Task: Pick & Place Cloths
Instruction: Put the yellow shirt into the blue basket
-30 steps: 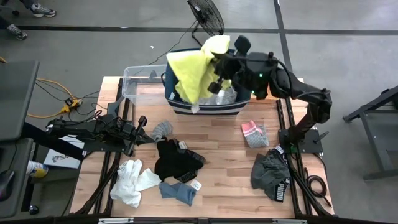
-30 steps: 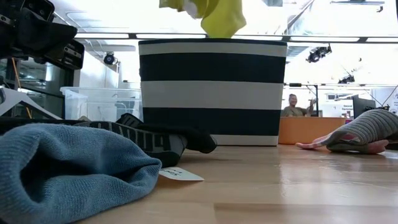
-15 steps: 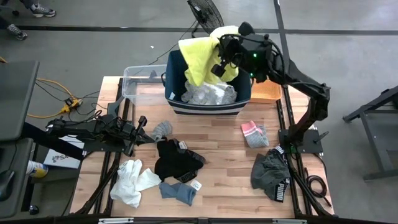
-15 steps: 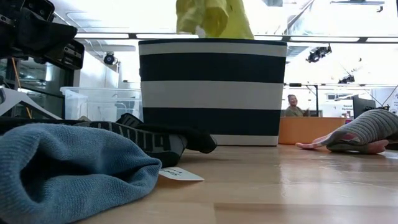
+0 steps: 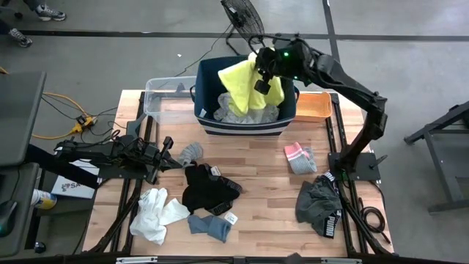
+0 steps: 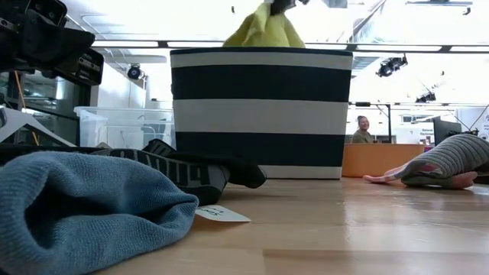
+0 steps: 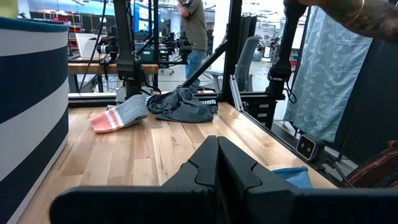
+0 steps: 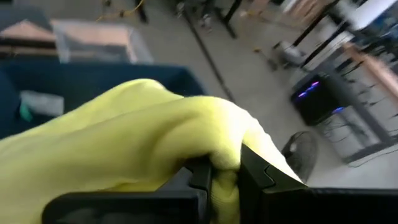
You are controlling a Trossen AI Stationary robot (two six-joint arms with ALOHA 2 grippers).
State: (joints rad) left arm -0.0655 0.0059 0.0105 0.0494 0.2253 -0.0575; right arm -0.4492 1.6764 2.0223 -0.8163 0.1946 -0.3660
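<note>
The neon yellow shirt [image 5: 248, 79] is being held by the right gripper [image 5: 261, 73] over the open top of the navy tub [image 5: 209, 121], at the far middle of the table [image 5: 264, 191]. In the right wrist view the yellow cloth [image 8: 124, 143] is being pinched between the two dark fingers [image 8: 261, 174], which are clenched on a bunched fold of it. In the low view the shirt [image 6: 263, 30] is being seen just above the striped rim of the tub [image 6: 260, 114]. White lace fabric [image 5: 253, 111] is lying inside the tub beneath the shirt.

The left gripper [image 5: 165, 150] is being held still well above the left side of the table, just beside a grey sock [image 5: 192, 152]. In the left wrist view its fingers [image 7: 217, 165] are pressed together with nothing between them.

The other cloths are being left spread on the table: a black garment [image 5: 207, 189] near the middle, white socks [image 5: 156, 213] at the near left, a blue sock [image 5: 211, 226] just beside them, a striped grey sock [image 5: 300, 157] to the right, and dark grey shorts [image 5: 316, 202] near the right edge. An orange tray [image 5: 314, 106] is sitting just to the right of the tub, and a clear bin [image 5: 165, 95] to its left.
</note>
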